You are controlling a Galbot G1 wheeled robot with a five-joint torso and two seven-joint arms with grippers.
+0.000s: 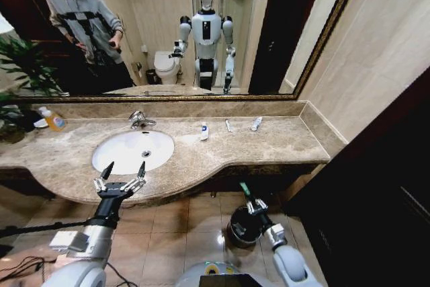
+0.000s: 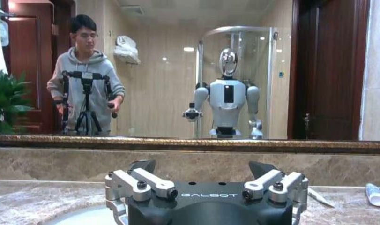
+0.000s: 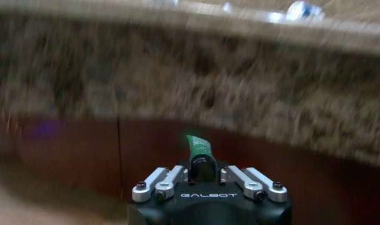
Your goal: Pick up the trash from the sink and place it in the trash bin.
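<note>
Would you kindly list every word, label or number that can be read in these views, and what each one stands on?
"GALBOT": on the body of the left gripper, left wrist view.
"GALBOT": on the body of the right gripper, right wrist view.
Print on the white tubes on the counter: too small to read.
Label on the orange-yellow bottle: too small to read.

1. Sink (image 1: 121, 156): white oval basin, set in the beige-brown marble surface, chrome tap behind it.
2. Trash on the surface right of the tap: a white tube (image 1: 204, 131), a thin white sachet (image 1: 229, 126) and another white tube (image 1: 256, 124), lying apart.
3. Dark-green tube (image 1: 244, 190): pinched upright between the right gripper's (image 1: 249, 201) fingers, above the bin.
4. Trash bin (image 1: 234, 231): round, dark, on the floor below the surface's edge.
</note>
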